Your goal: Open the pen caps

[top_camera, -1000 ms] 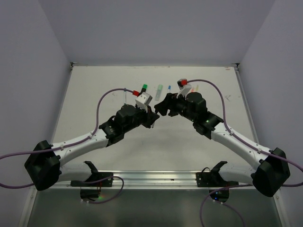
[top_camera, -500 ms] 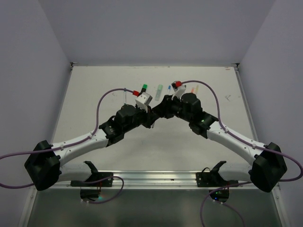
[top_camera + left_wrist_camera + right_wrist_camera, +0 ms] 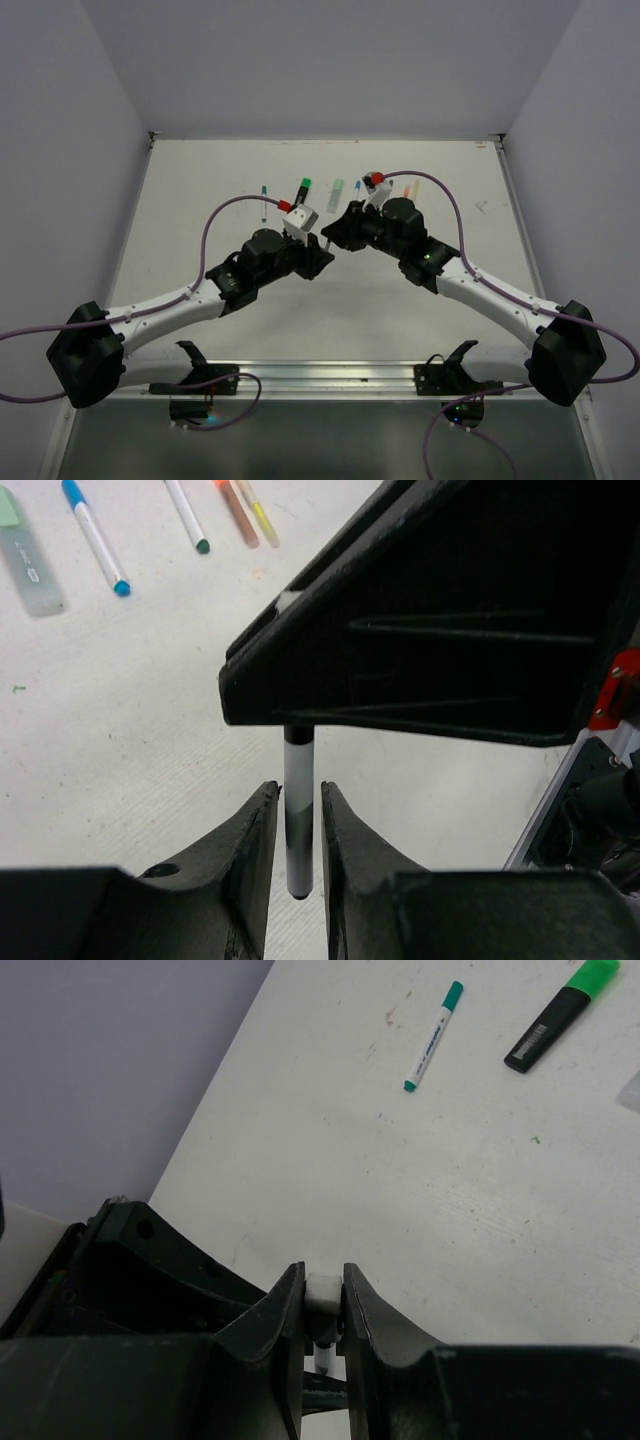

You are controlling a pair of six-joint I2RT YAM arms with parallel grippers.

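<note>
A thin white pen (image 3: pixel 298 810) spans the two grippers above the mid table. In the left wrist view its barrel lies lengthwise between my left gripper's (image 3: pixel 297 800) fingers, which are still slightly open round it. A black band (image 3: pixel 298 735) tops the barrel where it passes behind the right gripper's body. My right gripper (image 3: pixel 323 1285) is shut on the pen's other end, a white piece (image 3: pixel 323 1293) with a dark part below it. I cannot tell whether that is a cap. In the top view the two grippers (image 3: pixel 315 255) (image 3: pixel 335 228) almost touch.
Along the far side lie a teal-capped pen (image 3: pixel 263 188), a black marker with a green cap (image 3: pixel 303 188), a pale mint highlighter (image 3: pixel 338 187), a blue pen (image 3: pixel 356 188) and orange and yellow pens (image 3: pixel 412 186). The marker (image 3: pixel 560 1015) and the teal pen (image 3: pixel 433 1035) show in the right wrist view.
The right gripper moved left onto the pen held by the left gripper. The left gripper then drew back a little toward the near left.
</note>
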